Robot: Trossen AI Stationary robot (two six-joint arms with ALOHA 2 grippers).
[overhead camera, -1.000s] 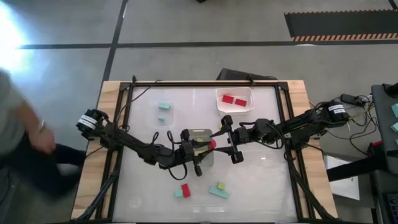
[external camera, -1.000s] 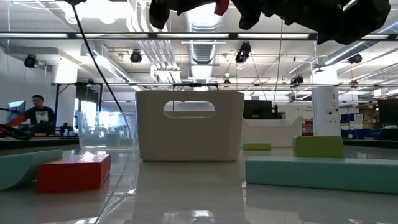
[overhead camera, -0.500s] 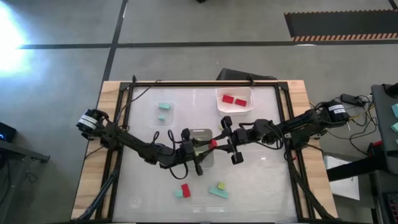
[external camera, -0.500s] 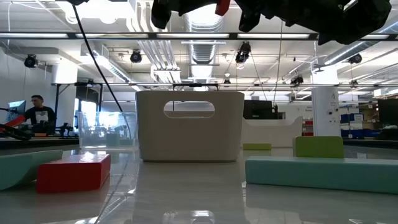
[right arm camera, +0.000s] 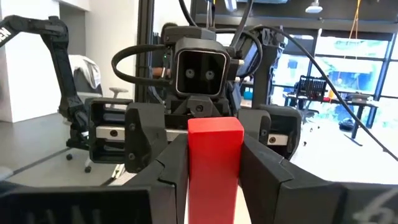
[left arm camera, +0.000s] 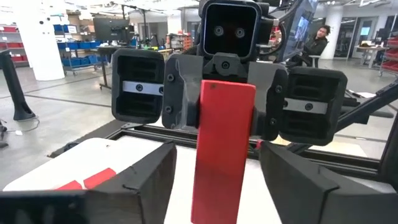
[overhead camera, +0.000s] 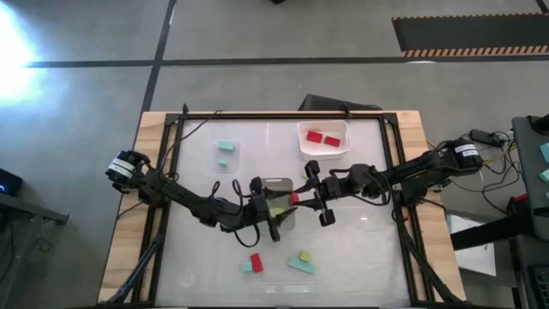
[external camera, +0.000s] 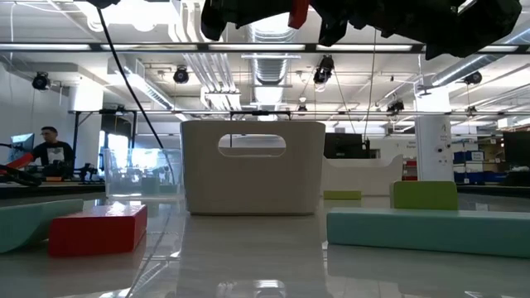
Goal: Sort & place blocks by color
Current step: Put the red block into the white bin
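Step in hand: a mid-air handover of one small flat red block (overhead camera: pixel 293 198) above the middle of the white table (overhead camera: pixel 360 249), as I judge it
Right gripper (overhead camera: pixel 302 197): reaches in from the table's right edge – its two dark fingers (right arm camera: pixel 174 171) are pressed against the red block's sides, pinching it
Left gripper (overhead camera: pixel 281 206): faces it from the left, fingers (left arm camera: pixel 149 180) spread with a gap on each side of the red block, not touching it
Below the grippers: a pale container with a handle slot (overhead camera: pixel 279 184), standing at the table's middle
Red tray (overhead camera: pixel 343 129): a white plastic tray near the far edge, right of centre, with two red blocks (overhead camera: pixel 323 138) in it
Teal tray (overhead camera: pixel 238 146): a clear tray near the far edge, left of centre, with two teal blocks (overhead camera: pixel 226 152)
Still loose: a red (overhead camera: pixel 256 262), two teal (overhead camera: pixel 300 265) and a yellow-green block (overhead camera: pixel 304 256) near the near edge
Progress: roughly half sorted, by my estimate
Next move: the left gripper should back straight off without brushing the red block – then the right can swing toward the far edge, lower over the red tray and let go
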